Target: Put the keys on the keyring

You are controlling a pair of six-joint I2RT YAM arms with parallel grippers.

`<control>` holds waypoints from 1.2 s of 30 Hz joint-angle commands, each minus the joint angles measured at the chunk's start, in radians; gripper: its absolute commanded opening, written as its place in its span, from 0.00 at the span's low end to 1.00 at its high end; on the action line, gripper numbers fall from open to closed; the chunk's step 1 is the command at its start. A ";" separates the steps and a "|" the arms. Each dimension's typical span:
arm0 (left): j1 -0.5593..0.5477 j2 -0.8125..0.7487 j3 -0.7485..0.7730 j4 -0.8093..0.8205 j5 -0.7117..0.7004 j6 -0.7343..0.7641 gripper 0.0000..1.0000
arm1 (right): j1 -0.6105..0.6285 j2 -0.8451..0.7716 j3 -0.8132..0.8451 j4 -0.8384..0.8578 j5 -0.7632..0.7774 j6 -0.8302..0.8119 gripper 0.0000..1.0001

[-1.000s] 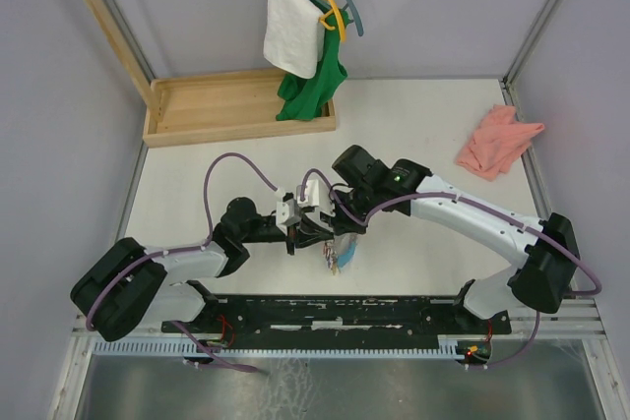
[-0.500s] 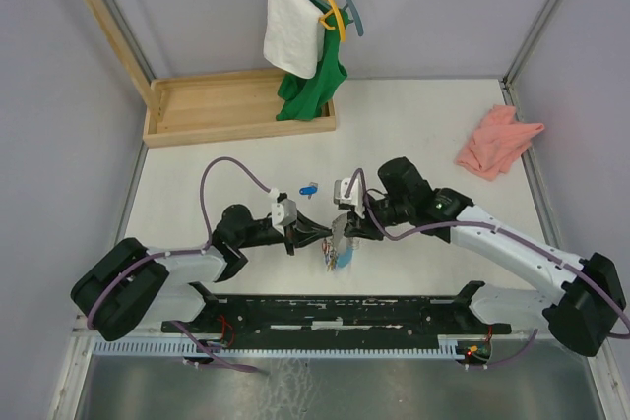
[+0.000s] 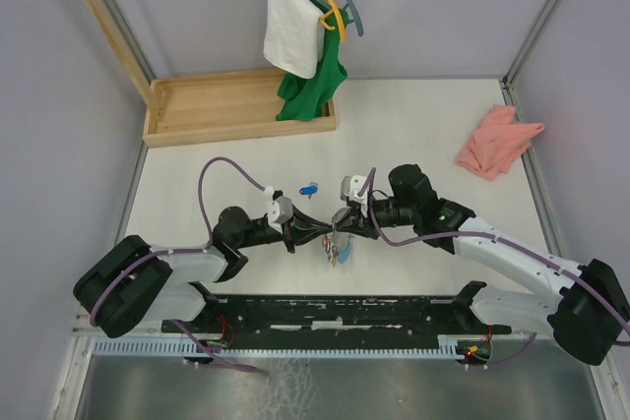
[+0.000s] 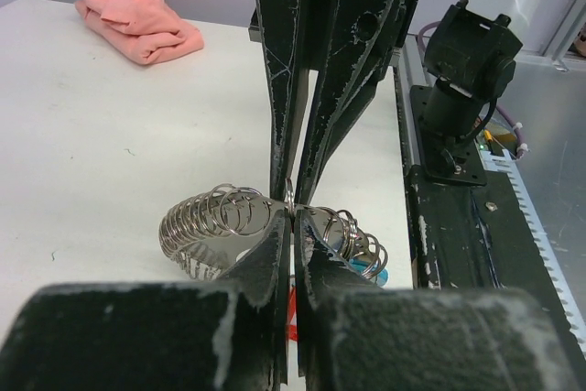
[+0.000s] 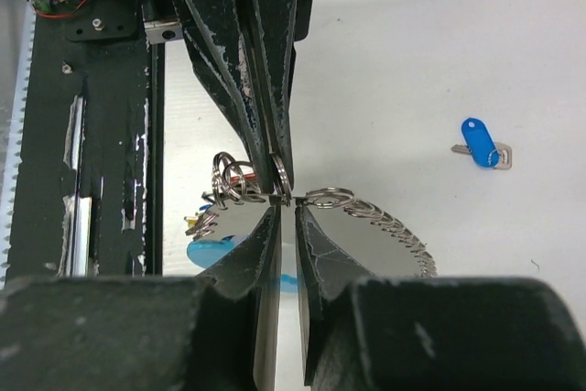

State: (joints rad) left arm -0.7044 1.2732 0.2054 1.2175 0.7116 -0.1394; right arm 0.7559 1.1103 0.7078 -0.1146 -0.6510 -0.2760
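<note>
ok, both arms meet tip to tip over the middle of the table (image 3: 413, 115), near the front edge. left gripper (image 4: 291, 226) comes in from the left with its jaws pressed together, pinching one loop of the keyring (image 4: 218, 224). the keyring is a bunch of many small steel rings that fans out on both sides of the tips. in the top view the bunch hangs just below and on the near side of the meeting point. right gripper (image 5: 284, 215) comes in from the right, its tips right at the same loop. a thin slit shows between its fingers (image 5: 316, 240), and whether they actually clamp the ring cannot be told. the two grippers' tips are touching or just about.

blue key (image 5: 478, 144) lies flat on the table, apart from both grippers: on the far side of the tips and slightly left of them, held by nothing. some red and blue bits show inside the hanging bunch, too small to identify. pink cloth (image 3: 497, 140) sits at the far right, well apart.
</note>
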 commanded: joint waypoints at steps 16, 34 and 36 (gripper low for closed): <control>0.000 0.038 0.012 0.149 0.027 -0.048 0.03 | -0.009 -0.021 0.001 0.134 -0.077 0.037 0.13; -0.001 -0.014 0.067 -0.104 0.045 0.060 0.27 | 0.029 0.103 0.267 -0.329 -0.001 -0.081 0.01; -0.002 -0.012 0.075 -0.118 0.051 0.063 0.28 | 0.049 0.123 0.296 -0.379 0.025 -0.100 0.01</control>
State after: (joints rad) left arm -0.7029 1.2774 0.2386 1.1412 0.7444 -0.1303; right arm 0.7662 1.2175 0.9100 -0.3840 -0.6548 -0.3176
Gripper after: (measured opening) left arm 0.272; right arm 0.012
